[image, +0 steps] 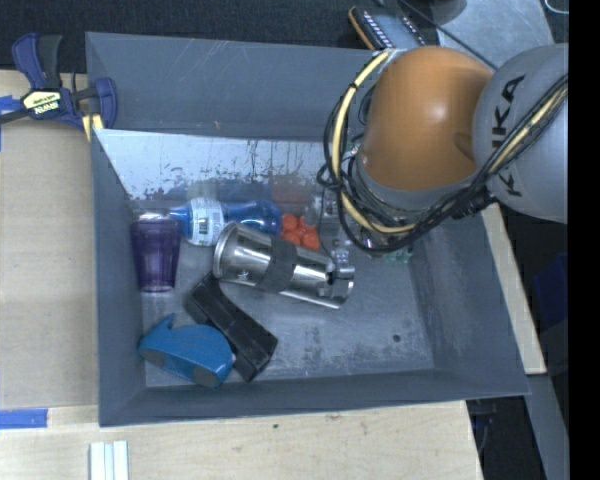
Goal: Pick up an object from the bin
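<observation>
Claw (337,266) low at end of silver metal cylinder (270,265)

Claw sits under orange wrist cover (420,118), at or v. near cylinder's near end; contact unclear. Claw apart or together: can't tell. Cylinder lies on its side w/ dark band round its middle, stretching left from claw. Red bits (298,231) just up-left of claw. Further left: blue-white bottle (215,218), purple cup (156,251). Down-left: black block (230,323) touching blue piece (188,353), by bin (450,328) front wall
</observation>
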Tool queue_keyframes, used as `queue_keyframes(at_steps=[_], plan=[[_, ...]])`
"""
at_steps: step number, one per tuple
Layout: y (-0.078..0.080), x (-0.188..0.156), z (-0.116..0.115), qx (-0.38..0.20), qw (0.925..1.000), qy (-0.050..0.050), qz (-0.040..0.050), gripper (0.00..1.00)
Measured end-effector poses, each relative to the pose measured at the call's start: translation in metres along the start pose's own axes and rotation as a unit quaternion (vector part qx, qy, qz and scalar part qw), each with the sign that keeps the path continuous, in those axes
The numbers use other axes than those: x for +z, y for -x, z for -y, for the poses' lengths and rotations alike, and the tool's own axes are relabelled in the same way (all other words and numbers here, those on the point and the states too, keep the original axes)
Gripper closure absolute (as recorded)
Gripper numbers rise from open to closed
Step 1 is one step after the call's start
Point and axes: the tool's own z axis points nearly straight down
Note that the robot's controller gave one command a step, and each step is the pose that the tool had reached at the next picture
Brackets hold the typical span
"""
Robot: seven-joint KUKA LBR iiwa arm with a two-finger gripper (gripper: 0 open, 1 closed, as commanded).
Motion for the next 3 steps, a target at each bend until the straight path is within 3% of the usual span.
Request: queue_keyframes(at_steps=[1, 2, 3], plan=[[0.002, -0.005, 0.0, 0.001, 1.0, 0.0, 0.0044, 0.0], [0.021, 0.136, 0.036, 0.022, 0.9997, 0.001, 0.0058, 0.0], [0.013, 0.055, 0.04, 0.012, 0.9999, 0.0, 0.0068, 0.0]])
